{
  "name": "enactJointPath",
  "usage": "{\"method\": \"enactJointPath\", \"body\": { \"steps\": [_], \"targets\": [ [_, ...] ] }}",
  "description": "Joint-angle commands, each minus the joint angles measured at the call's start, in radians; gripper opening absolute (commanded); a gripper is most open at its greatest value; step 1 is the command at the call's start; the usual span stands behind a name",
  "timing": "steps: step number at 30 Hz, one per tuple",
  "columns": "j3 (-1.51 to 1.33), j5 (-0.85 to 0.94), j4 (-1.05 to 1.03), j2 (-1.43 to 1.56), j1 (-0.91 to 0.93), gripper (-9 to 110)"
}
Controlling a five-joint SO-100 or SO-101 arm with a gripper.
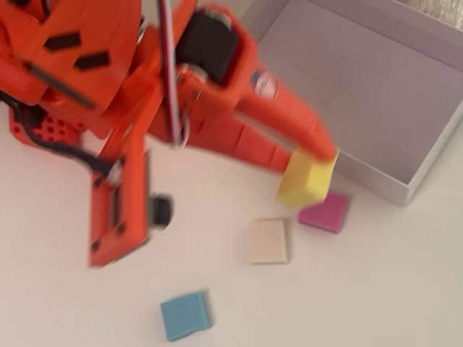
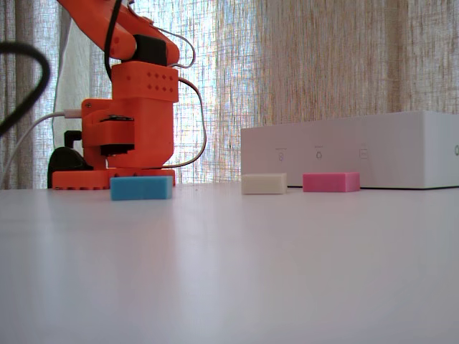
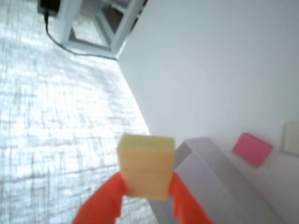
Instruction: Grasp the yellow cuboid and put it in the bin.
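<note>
My orange gripper [image 1: 309,165] is shut on the yellow cuboid [image 1: 306,180] and holds it up in the air, just outside the near wall of the bin [image 1: 405,184] in the overhead view. In the wrist view the yellow cuboid [image 3: 146,165] sits clamped between my two orange fingers [image 3: 105,198], and the bin [image 3: 212,170] corner lies below it. The white bin [image 2: 351,158] stands at the right in the fixed view, where neither the gripper nor the cuboid shows.
On the table lie a pink block [image 1: 325,212], a cream block [image 1: 268,241] and a light-blue block [image 1: 184,314]. The fixed view shows the same pink block [image 2: 330,182], cream block [image 2: 264,183] and blue block [image 2: 141,188], with the arm's base [image 2: 122,136] behind.
</note>
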State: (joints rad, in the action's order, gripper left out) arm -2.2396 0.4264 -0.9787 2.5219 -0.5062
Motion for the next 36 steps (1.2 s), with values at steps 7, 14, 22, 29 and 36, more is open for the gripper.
{"method": "enactJointPath", "body": {
  "steps": [7,14,22,29,36],
  "targets": [
    [0.023,0.115,-0.219,-0.167,-0.357,-8],
    [-0.069,0.115,-0.173,-0.296,-0.348,16],
    [-0.086,0.13,-0.031,-0.25,-0.345,53],
    [-0.008,0.117,0.112,-0.083,-0.158,53],
    [0.067,-0.075,0.137,0.15,0.225,53]
  ]
}}
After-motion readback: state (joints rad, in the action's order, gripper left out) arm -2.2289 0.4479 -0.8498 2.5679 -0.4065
